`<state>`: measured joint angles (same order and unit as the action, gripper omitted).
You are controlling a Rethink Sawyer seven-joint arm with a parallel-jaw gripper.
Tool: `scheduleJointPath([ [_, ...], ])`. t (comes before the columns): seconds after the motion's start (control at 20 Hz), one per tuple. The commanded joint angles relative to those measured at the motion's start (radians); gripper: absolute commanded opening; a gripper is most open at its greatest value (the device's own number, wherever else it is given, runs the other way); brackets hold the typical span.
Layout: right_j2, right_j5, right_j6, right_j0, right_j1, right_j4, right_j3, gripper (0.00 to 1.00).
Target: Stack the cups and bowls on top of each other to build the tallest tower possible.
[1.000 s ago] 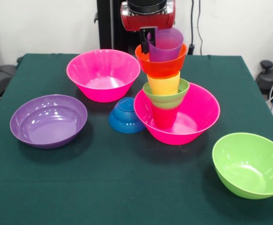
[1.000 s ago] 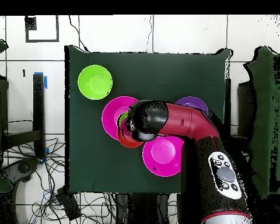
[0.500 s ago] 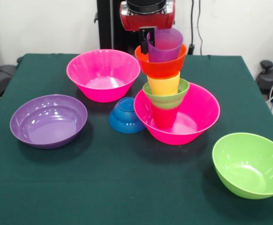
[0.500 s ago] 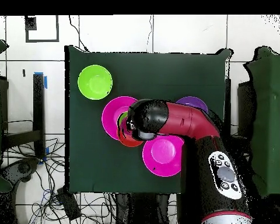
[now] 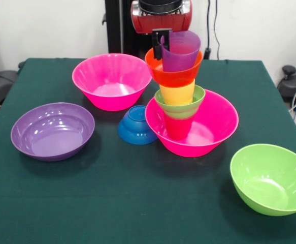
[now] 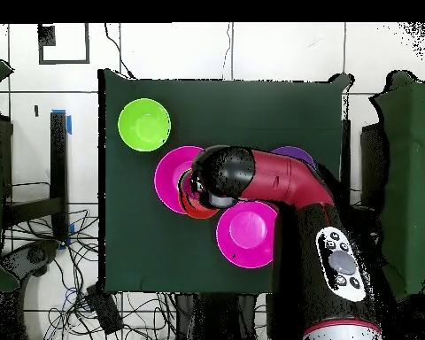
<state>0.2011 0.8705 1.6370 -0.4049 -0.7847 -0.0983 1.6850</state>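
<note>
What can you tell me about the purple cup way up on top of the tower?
The purple cup is see-through plastic, wide at the mouth and narrower below. It sits tilted in the orange bowl, at the very top of the stack. The pincer has a dark finger at its rim on the left. Its bottom is hidden inside the bowl.

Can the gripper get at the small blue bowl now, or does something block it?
Probably yes: the blue bowl lies uncovered beside the tower, but the gripper is at the purple cup.
</note>
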Motion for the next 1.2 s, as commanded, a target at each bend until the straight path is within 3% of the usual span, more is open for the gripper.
scheduleJointPath([
  [0.05, 0.001, 0.011, 0.156, 0.039, -0.007, 0.023, -0.018, 0.00],
  [0.3, -0.024, -0.053, 0.159, 0.047, -0.030, 0.008, 0.090, 0.00],
  [0.75, -0.021, -0.086, 0.133, 0.039, -0.031, 0.003, 0.110, 0.00],
  [0.8, -0.022, -0.090, 0.125, 0.040, -0.033, -0.010, 0.109, 1.00],
  [1.2, -0.020, -0.136, 0.132, 0.032, -0.033, -0.001, 0.117, 1.00],
])
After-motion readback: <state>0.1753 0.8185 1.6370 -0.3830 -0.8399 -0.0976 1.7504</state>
